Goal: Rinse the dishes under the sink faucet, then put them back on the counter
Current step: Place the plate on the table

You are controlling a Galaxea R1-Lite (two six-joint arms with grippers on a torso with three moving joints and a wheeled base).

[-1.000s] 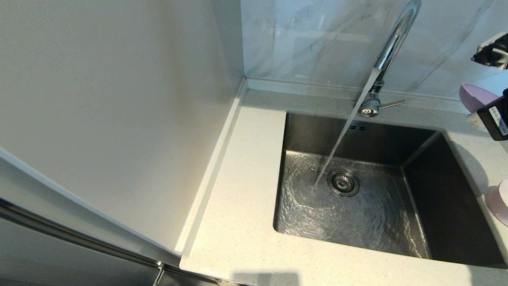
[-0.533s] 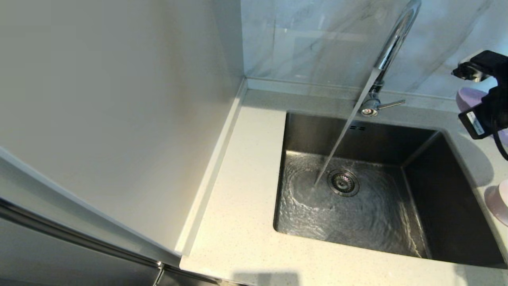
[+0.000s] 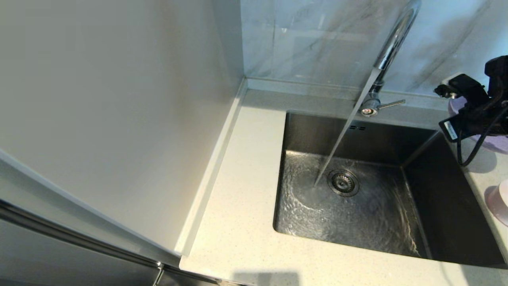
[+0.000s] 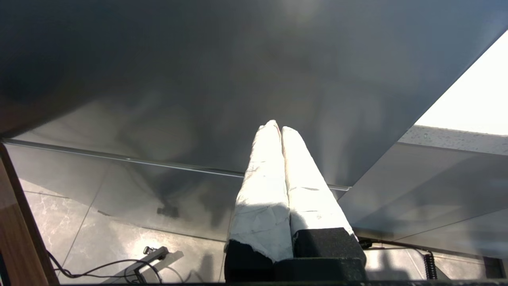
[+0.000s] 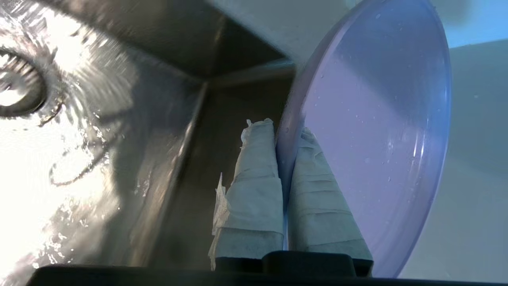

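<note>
The lilac-purple plate (image 5: pixel 377 119) stands on edge, its rim pinched in my right gripper (image 5: pixel 283 133), which is shut on it. Water drops dot the plate. In the head view my right arm (image 3: pixel 474 109) hangs over the far right corner of the sink (image 3: pixel 448 206), with the plate (image 3: pixel 491 143) mostly hidden behind it. Water runs from the faucet (image 3: pixel 393 39) and lands beside the drain (image 3: pixel 343 182). The pale pink bowl (image 3: pixel 498 203) sits on the counter (image 3: pixel 246 167) at the right edge. My left gripper (image 4: pixel 278 128) is shut and empty, parked low and out of the head view.
The faucet's lever handle (image 3: pixel 391 104) points right, close to my right arm. A tall pale panel (image 3: pixel 119 99) walls in the counter on the left. Marble-veined tiles (image 3: pixel 309 43) stand behind. The left wrist view faces grey steel panels (image 4: pixel 198 79) and floor.
My right arm has come down and leftwards with the plate, from the upper right edge toward the sink's far right corner. The water keeps running. The bowl has not moved.
</note>
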